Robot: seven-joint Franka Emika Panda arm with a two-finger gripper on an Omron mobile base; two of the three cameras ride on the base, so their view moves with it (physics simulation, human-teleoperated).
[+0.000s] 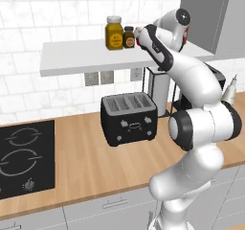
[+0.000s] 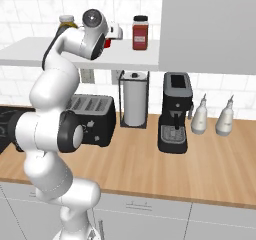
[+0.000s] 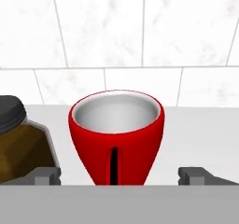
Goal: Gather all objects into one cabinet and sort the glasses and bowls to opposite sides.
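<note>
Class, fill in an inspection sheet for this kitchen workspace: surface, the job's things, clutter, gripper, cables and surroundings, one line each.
Surface: white wall shelf above a wooden counter.
Job's things: bright red handleless cup upright on the shelf, grey inside, nothing seen in it.
Clutter: amber spice jar, small dark brown jar and red spice jar on the shelf.
Gripper: gripper open, fingers either side of the cup, not touching.
Cables: nothing seen.
Surroundings: black toaster, paper towel holder, black coffee machine, white tiled wall, grey cabinet door.
</note>
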